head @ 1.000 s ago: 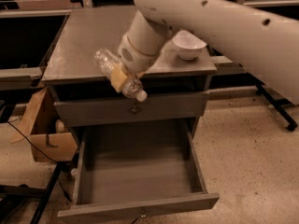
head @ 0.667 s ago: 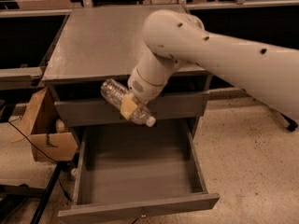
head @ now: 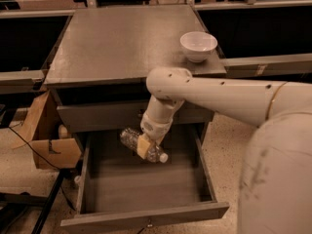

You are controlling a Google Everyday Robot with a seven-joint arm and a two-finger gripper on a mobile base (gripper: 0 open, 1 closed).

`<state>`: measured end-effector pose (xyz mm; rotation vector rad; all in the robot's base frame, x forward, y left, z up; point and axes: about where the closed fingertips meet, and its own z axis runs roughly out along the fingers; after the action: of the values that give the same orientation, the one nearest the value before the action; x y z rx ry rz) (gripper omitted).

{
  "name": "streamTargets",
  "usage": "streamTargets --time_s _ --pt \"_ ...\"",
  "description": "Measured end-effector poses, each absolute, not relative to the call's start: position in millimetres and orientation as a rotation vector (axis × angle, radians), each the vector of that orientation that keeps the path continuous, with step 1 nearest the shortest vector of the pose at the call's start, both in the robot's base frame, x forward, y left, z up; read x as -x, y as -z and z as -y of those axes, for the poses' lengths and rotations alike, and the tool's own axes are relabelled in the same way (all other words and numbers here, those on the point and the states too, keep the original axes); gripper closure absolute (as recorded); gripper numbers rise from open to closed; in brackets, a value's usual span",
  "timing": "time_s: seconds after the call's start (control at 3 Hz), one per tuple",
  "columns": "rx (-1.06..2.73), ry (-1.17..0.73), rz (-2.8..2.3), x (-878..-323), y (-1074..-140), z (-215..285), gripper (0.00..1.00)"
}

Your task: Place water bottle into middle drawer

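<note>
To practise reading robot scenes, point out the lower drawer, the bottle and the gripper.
lower drawer (head: pixel 146 191): camera view, bare floor inside.
bottle (head: pixel 128 138): camera view, clear body, end away from the cap.
gripper (head: pixel 145 145): camera view, above the lower drawer, midway between fingers clamped on the bottle.

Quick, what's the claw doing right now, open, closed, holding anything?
Claw: closed on the water bottle, above the open middle drawer.

Cream pincer (head: pixel 145 147) — on clear water bottle (head: pixel 129 138)
</note>
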<state>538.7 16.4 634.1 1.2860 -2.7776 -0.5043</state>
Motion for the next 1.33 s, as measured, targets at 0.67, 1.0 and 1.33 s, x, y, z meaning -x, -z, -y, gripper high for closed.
streamTargets --time_s 0.67,1.0,1.33 --pt "-1.260 0.520 2.741 -534 -608 -15 1.00" --pt "-1.318 0.543 2.760 -532 -587 -10 1.00" --pt "-1.439 0.608 2.769 -540 -539 4 1.00"
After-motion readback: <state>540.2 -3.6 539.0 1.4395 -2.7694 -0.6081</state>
